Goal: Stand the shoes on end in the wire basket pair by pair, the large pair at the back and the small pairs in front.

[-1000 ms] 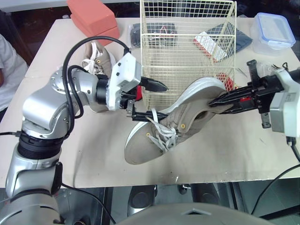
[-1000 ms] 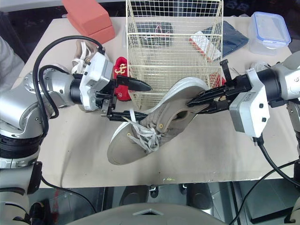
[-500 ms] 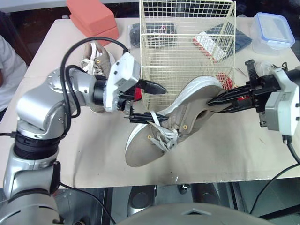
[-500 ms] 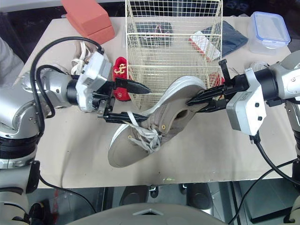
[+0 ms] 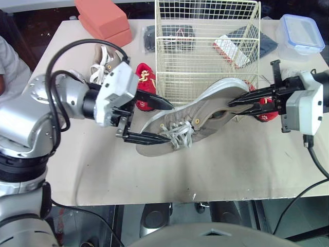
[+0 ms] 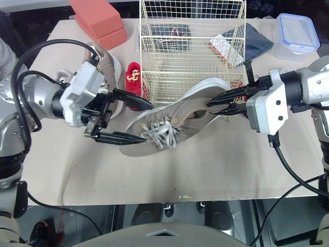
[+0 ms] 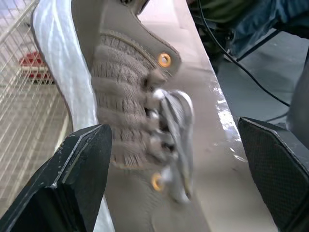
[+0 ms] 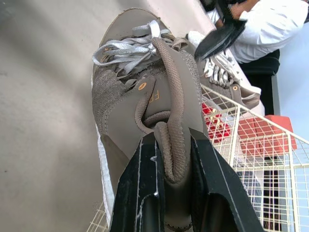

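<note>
A large taupe shoe (image 5: 198,119) is held tilted in front of the wire basket (image 5: 205,56), toe well above the table and heel raised against the basket's front. My right gripper (image 5: 232,103) is shut on its heel collar (image 8: 170,125). My left gripper (image 5: 168,122) is open, its fingers either side of the laces (image 7: 175,121) without closing on them. The matching large shoe (image 5: 105,57) lies behind my left arm. One small red shoe (image 5: 144,83) sits left of the basket, and another (image 5: 265,109) is by my right gripper.
Orange-red blocks (image 5: 103,19) lie at the back left. A lidded plastic box (image 5: 298,32) stands at the back right. Dark packets (image 5: 167,35) lie behind the basket. A person in white (image 5: 7,67) is at the left edge.
The shoe has swung flatter, its toe moving up toward the basket. My left gripper has drawn back to the left, still open. My right gripper shifted slightly.
</note>
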`<state>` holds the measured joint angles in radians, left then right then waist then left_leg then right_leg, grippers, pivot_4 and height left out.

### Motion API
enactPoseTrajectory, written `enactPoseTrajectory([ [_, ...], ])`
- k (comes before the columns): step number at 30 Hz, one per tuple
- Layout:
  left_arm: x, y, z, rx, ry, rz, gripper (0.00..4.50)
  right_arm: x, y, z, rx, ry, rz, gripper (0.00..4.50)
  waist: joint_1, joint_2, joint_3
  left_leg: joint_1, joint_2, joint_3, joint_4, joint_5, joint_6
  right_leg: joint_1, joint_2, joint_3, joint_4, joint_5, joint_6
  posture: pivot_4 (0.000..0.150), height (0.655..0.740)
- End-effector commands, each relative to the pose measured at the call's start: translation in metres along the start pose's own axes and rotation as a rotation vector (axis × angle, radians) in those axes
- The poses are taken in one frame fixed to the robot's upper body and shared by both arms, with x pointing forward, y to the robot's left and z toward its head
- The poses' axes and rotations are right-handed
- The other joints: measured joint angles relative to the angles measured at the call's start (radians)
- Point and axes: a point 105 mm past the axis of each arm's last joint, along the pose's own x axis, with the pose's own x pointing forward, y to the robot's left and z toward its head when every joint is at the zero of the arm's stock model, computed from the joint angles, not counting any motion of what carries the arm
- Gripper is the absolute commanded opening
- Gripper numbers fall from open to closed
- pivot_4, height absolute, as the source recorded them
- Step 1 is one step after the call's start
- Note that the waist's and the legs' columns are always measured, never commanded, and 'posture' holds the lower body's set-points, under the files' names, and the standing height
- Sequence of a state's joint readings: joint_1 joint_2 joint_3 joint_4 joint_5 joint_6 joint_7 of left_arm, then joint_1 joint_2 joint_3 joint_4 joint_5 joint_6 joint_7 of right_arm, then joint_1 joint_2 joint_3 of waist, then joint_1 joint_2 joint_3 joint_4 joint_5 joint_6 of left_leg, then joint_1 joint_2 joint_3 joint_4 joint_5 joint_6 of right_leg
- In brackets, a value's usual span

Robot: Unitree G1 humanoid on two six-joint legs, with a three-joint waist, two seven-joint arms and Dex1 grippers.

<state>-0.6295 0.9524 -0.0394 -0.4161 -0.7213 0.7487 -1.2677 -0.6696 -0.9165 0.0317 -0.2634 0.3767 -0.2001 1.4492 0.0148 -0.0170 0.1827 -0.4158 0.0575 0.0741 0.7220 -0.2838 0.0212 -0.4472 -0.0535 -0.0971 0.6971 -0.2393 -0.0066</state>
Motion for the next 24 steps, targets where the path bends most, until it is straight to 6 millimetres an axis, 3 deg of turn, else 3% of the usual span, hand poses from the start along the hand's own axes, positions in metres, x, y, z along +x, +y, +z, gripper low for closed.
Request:
enactPoseTrajectory([
  [1,0.005,0.010,0.005,0.054,0.009,0.042,4.50,-0.001,-0.012,0.018,-0.070,-0.041,-0.048,0.01,0.000,0.000,0.000,0.000,0.000,0.000,0.000,0.000,0.000,0.000,0.000,0.000,0.000,0.000,0.000,0.150,0.6860],
  [8,0.015,0.016,0.003,0.046,0.014,0.030,4.50,0.003,-0.016,0.031,-0.073,-0.086,-0.064,0.01,0.000,0.000,0.000,0.000,0.000,0.000,0.000,0.000,0.000,0.000,0.000,0.000,0.000,0.000,0.000,0.150,0.6860],
  [15,0.014,0.015,0.006,0.048,-0.005,0.011,1.48,0.002,-0.016,0.032,-0.065,-0.088,-0.071,0.00,0.000,0.000,0.000,0.000,0.000,0.000,0.000,0.000,0.000,0.000,0.000,0.000,0.000,0.000,0.000,0.150,0.6860],
  [18,0.014,0.010,0.009,0.046,-0.022,-0.005,0.54,0.003,-0.016,0.032,-0.056,-0.101,-0.079,0.00,0.000,0.000,0.000,0.000,0.000,0.000,0.000,0.000,0.000,0.000,0.000,0.000,0.000,0.000,0.000,0.150,0.6860],
  [22,0.014,0.004,0.013,0.036,-0.054,-0.014,0.36,0.002,-0.017,0.034,-0.015,-0.127,-0.093,0.00,-0.001,0.000,0.000,0.000,0.000,0.000,0.000,0.000,0.000,0.000,0.000,0.000,0.000,0.000,0.000,0.150,0.6860],
  [24,0.013,0.002,0.014,0.030,-0.074,-0.007,0.36,0.001,-0.017,0.034,0.015,-0.138,-0.104,0.90,0.000,0.000,0.000,0.000,0.000,0.000,0.000,0.000,0.000,0.000,0.000,0.000,0.000,0.000,0.000,0.150,0.6860],
])
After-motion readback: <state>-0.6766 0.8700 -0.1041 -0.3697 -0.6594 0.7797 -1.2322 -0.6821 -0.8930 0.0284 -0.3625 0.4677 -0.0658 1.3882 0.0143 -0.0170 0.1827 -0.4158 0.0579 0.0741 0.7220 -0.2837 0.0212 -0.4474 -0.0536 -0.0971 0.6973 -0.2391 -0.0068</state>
